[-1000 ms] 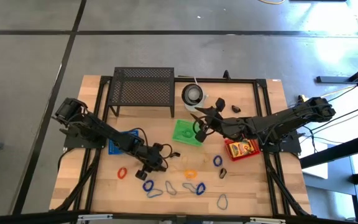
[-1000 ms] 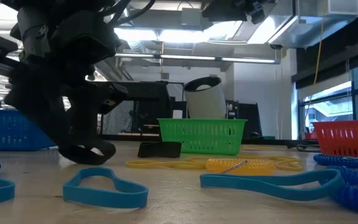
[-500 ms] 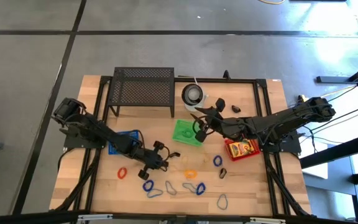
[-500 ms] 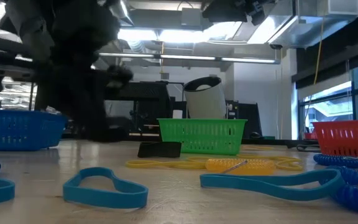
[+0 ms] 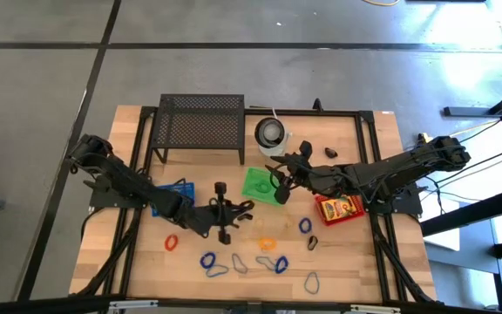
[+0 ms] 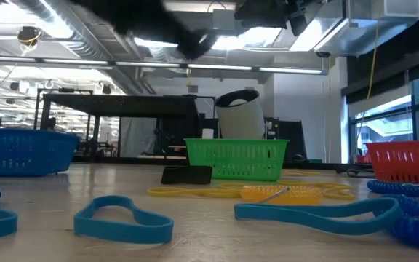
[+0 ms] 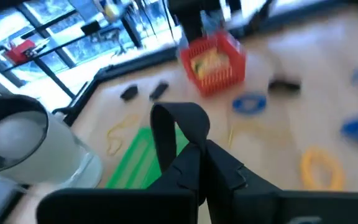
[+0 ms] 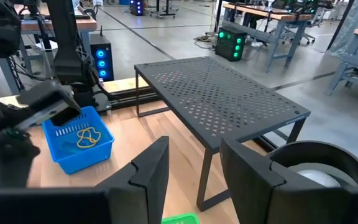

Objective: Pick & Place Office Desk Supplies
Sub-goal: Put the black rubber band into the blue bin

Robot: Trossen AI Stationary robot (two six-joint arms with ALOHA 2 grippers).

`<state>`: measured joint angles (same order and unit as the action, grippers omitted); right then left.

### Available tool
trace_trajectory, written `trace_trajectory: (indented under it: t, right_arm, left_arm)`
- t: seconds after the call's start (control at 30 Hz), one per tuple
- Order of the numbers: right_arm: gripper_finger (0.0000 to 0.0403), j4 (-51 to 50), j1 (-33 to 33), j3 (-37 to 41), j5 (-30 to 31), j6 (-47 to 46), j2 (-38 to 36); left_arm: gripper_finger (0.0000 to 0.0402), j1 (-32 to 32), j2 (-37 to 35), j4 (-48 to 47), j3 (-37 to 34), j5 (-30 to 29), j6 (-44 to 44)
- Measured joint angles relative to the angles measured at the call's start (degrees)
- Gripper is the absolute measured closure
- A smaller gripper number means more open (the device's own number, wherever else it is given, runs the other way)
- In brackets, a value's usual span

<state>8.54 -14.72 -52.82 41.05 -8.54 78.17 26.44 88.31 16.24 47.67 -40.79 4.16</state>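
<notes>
Loops [image 5: 268, 243] lie on the table near left tool [image 5: 222, 212].

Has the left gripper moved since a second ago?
Yes. The left gripper, shut on a black band, has risen and shifted from the blue loops toward the green basket.

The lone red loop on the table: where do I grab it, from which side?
Pinch the red loop across one side of its band from straight above, one finger inside the ring, one outside. It lies flat and alone, so a sideways approach would likely push it.
</notes>
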Motion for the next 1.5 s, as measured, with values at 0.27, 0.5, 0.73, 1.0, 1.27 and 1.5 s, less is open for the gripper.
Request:
trace_trajectory:
  t: [0.27,0.5,0.73,1.0,1.27,1.5]
  right_arm:
    - [0.0257,-0.06,-0.12,0.00,-0.15,-1.03,0.00]
    - [0.0257,-0.04,-0.37,0.00,-0.12,0.68,0.00]
    - [0.0256,-0.05,-0.37,0.00,-0.12,3.06,0.00]
    - [0.0256,-0.07,-0.37,0.00,-0.12,3.06,0.00]
    - [0.0256,-0.07,-0.37,0.00,-0.12,3.06,-0.01]
    - [0.0256,-0.07,-0.37,0.00,-0.12,3.06,-0.02]
  left_arm:
    - [0.0398,0.04,-2.86,-3.71,-0.01,-0.21,-13.20]
    - [0.0398,-0.39,-13.00,-28.60,-0.01,3.61,-35.61]
    - [0.0395,0.18,-20.24,-57.76,-0.65,9.63,-56.54]
    - [0.0397,0.20,-20.55,-68.03,-5.70,14.51,-67.37]
    - [0.0394,0.09,-20.55,-67.61,-11.64,18.34,-73.81]
    - [0.0394,0.09,-20.52,-67.17,-12.73,19.12,-75.56]
